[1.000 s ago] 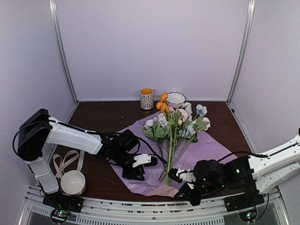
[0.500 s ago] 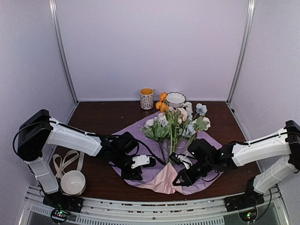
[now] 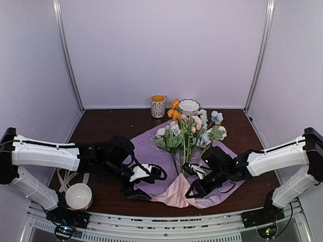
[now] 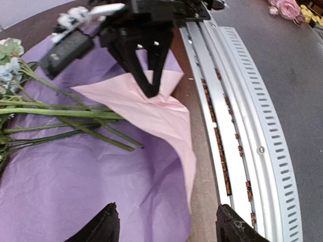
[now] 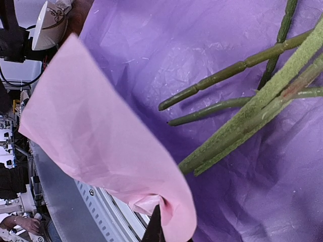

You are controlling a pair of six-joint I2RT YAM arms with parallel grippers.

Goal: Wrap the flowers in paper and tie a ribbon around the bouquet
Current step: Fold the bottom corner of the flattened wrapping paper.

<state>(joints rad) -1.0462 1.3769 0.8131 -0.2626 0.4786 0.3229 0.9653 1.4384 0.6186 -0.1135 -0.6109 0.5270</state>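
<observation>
Since the paper (image 3: 151,160) is thin, light and tears easily, a corner pinch suits it: the right claw (image 4: 151,85) grips its folded-over pink corner beside the flowers (image 3: 187,132) lying on it, while the left claw (image 4: 166,224) gapes empty.

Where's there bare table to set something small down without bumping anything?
Bare wood shows along the back, left of the mug and right of the flowers, out to the side walls. The middle is crowded: the paper, with the left gripper and the right gripper over it. The near left holds the ribbon and the white bowl.
</observation>
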